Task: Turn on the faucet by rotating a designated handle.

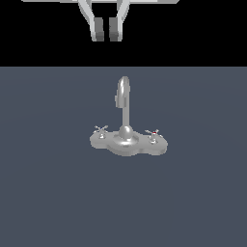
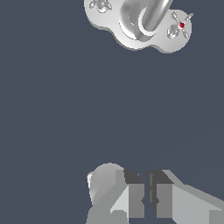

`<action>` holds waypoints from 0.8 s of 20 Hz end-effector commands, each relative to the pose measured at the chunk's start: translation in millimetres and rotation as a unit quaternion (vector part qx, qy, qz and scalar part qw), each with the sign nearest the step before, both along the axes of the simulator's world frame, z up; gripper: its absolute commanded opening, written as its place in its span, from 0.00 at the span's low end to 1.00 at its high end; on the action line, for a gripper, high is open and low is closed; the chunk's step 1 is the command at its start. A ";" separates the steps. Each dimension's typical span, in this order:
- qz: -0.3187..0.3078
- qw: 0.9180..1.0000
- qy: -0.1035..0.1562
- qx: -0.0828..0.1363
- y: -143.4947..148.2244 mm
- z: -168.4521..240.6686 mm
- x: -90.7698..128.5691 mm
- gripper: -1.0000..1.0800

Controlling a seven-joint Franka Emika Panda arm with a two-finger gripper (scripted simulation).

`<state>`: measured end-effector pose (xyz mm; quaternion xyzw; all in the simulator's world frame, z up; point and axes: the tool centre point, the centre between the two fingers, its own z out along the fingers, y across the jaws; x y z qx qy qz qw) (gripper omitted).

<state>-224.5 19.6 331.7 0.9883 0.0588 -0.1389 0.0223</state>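
The shiny silver faucet (image 1: 126, 137) stands on the dark grey floor, its arched spout (image 1: 124, 96) rising from a domed centre on a flat lobed base. One cross handle (image 1: 101, 130) is on the exterior view's left. The other handle (image 1: 153, 132), on the right, carries a small red mark. My gripper (image 1: 106, 30) hangs high above and in front of the faucet, touching nothing, its fingers close together with only a thin gap and nothing between them. In the wrist view the gripper (image 2: 146, 199) is far from the faucet (image 2: 131, 30), and the red-marked handle (image 2: 180, 25) shows clearly.
Dark grey floor (image 1: 48, 193) surrounds the faucet on all sides. A black background lies behind it. No other objects show.
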 end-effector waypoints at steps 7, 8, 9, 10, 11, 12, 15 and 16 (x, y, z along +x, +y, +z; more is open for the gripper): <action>0.103 0.994 -0.025 0.007 84.1 -70.7 59.9 0.13; 0.108 0.994 -0.029 0.013 81.1 -79.6 72.5 0.10; 0.074 0.997 -0.025 0.019 65.0 -95.0 78.4 0.09; 0.112 0.993 -0.027 0.027 84.8 -105.1 81.9 0.19; 0.136 0.989 -0.037 0.036 98.5 -111.4 94.0 0.10; 0.158 0.986 -0.045 0.032 98.0 -117.3 107.7 0.09; 0.215 0.974 -0.061 0.039 121.3 -148.3 131.2 0.15; 0.194 0.979 -0.054 0.042 96.2 -168.8 135.0 0.50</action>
